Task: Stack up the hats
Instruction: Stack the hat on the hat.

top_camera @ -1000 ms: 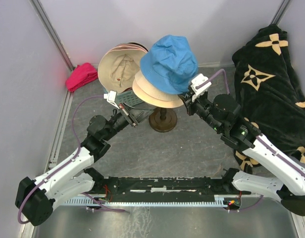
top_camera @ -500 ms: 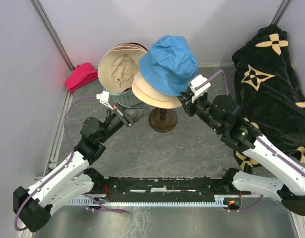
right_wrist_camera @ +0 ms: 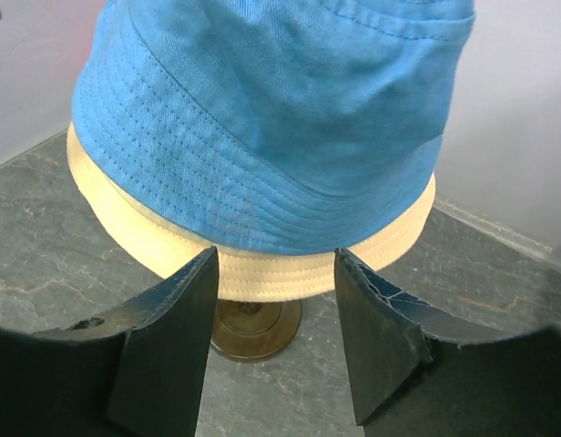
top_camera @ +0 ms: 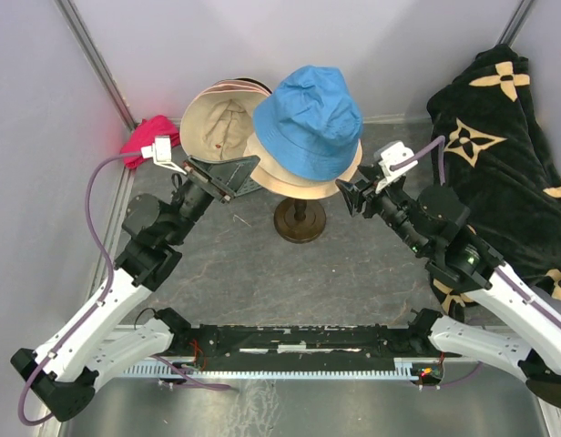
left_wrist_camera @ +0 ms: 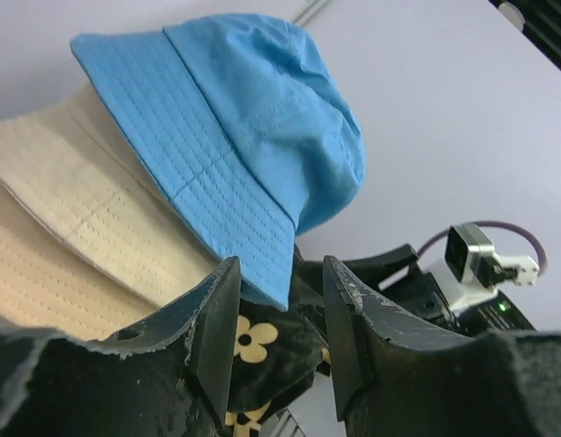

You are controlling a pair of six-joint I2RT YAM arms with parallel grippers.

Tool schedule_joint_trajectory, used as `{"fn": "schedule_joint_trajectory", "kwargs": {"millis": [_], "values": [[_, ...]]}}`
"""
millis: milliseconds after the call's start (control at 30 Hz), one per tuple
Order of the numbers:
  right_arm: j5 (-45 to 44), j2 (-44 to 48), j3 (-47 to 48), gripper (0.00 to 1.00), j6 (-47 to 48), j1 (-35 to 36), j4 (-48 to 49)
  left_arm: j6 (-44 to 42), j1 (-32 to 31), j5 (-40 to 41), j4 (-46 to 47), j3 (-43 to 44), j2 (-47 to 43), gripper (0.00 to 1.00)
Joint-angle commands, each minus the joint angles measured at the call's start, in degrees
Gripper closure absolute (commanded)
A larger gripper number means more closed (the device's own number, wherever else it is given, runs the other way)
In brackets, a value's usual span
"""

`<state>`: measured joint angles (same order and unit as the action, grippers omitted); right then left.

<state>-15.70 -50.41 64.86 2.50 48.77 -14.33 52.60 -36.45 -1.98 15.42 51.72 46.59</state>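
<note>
The left gripper (top_camera: pixel 233 177) has its fingers spread with nothing clamped. Its tips sit just beside the left brim of the stacked hats, and in its wrist view the blue brim edge hangs in the gap between them. The right gripper (top_camera: pixel 349 196) is also spread wide and empty, just off the right side of the brims and facing them head-on. Between the two grippers stands a hat stand (top_camera: pixel 299 223) on a round wooden base. It carries two pale bucket hats (right_wrist_camera: pixel 271 275) with a blue bucket hat (top_camera: pixel 308 118) seated over them, so that only the pale brims show below the blue one. Behind the left gripper a tan bucket hat (top_camera: pixel 217 127) lies with its hollow turned up, and pink and dark brim edges show past its far rim. The grey table (top_camera: pixel 290 282) lies open in front of the stand, between the arms. A magenta cloth (top_camera: pixel 146 137) sits against the left wall (top_camera: pixel 44 182), and a black cloth (top_camera: pixel 499 137) with beige flowers fills the right side beside the right arm.
</note>
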Motion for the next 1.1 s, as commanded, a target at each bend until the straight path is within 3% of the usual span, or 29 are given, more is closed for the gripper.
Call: {"fn": "schedule_joint_trajectory", "kwargs": {"millis": [0, 233, 367, 433, 567, 667, 800, 933, 1067], "values": [[-1.85, 2.95, -0.46, 0.38, -1.73, 0.36, 0.42, -4.95, 0.55, 4.75, -4.09, 5.92, 1.89, 0.51], [-9.89, 9.02, -3.99, 0.36, -10.45, 0.34, 1.75, -5.79, 3.56, 9.70, -8.60, 12.07, 4.92, 0.48], [-18.77, 10.55, -4.91, 0.31, -18.30, 0.36, 2.63, -2.12, 10.09, 5.36, -9.99, 15.68, 8.79, 0.46], [-21.88, 11.09, -5.10, 0.29, -22.43, 0.29, 3.64, 2.66, 15.23, 0.09, -6.66, 15.96, 11.67, 0.46], [-25.80, 10.37, -3.93, 0.25, -30.90, -0.09, 3.93, 6.29, 18.82, -5.87, 0.68, 16.23, 16.91, 0.45], [-25.17, 8.47, -2.40, 0.23, -36.73, -1.31, 4.03, 14.35, 22.44, -11.22, 10.79, 12.59, 20.37, 0.44], [-20.31, 5.60, -0.34, 0.23, -48.10, -8.39, 1.60, 26.16, 26.10, -16.43, 25.96, 8.91, 25.89, 0.44], [-1.06, 1.86, -2.21, 0.25, -64.63, -25.38, 3.40, 32.77, 28.45, -20.03, 35.48, 9.74, 30.62, 0.44], [8.73, -1.15, -5.73, 0.27, -73.36, -34.72, 10.33, 34.76, 29.10, -22.69, 38.71, 11.39, 33.44, 0.43]]}}
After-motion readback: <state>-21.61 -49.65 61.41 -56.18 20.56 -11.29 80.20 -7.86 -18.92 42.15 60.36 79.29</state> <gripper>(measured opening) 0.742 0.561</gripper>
